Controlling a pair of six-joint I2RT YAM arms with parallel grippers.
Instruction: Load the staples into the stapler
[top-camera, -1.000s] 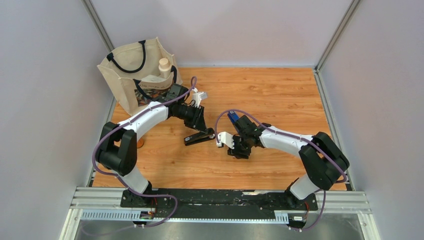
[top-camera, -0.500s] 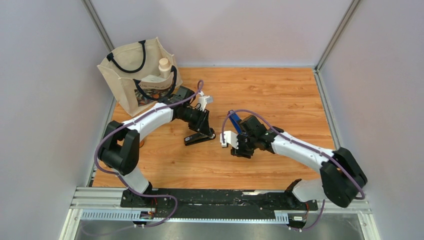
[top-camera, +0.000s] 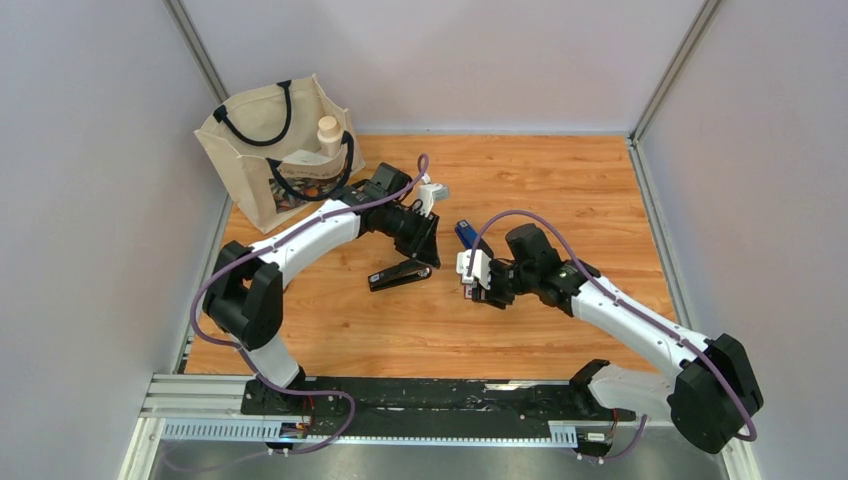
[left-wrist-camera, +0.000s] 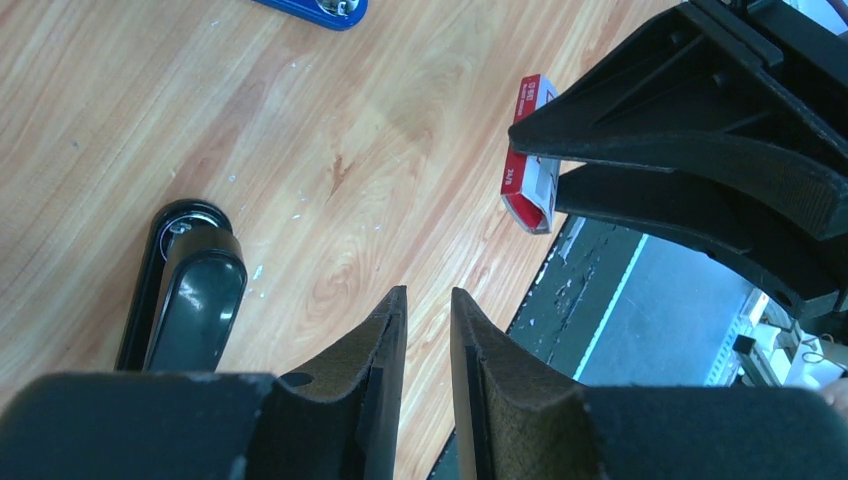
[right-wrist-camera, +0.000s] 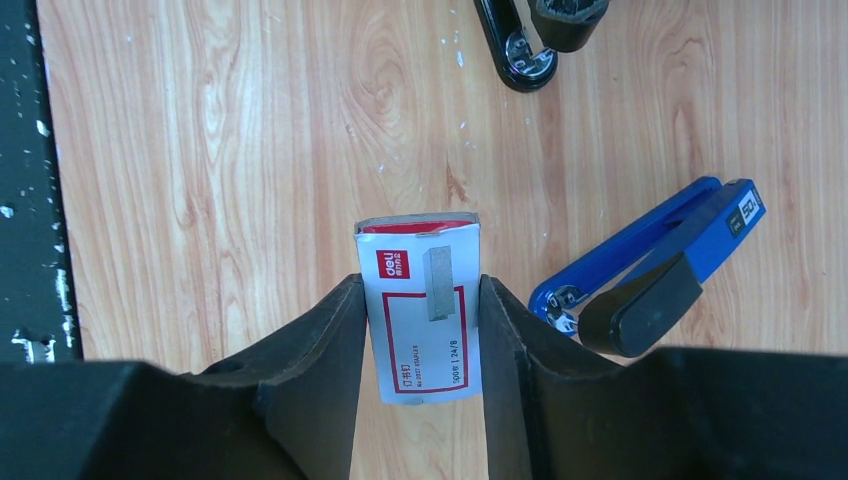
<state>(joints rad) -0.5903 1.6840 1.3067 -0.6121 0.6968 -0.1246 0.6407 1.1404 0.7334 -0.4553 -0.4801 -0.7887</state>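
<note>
Two staplers lay on the wooden table (top-camera: 560, 190): the all-black stapler (top-camera: 398, 276) near the left arm, and the blue stapler (right-wrist-camera: 660, 270), the one to be loaded, flat on the wood just beside the right arm's wrist. The right gripper (right-wrist-camera: 422, 330) held the box of staples (right-wrist-camera: 425, 305) pinched by its two long sides between the fingers, clear of the table, with one end of the box looking slightly open. The left gripper (left-wrist-camera: 428, 340) hung above the wood close to the black stapler, its fingers a narrow gap apart and holding nothing. The step in hand looked like carrying the staples toward the blue stapler; no loading had begun, and the stapler lay shut. The next move would probably call for the left gripper to steady or open the blue stapler, or to help draw a strip out of the box.
</note>
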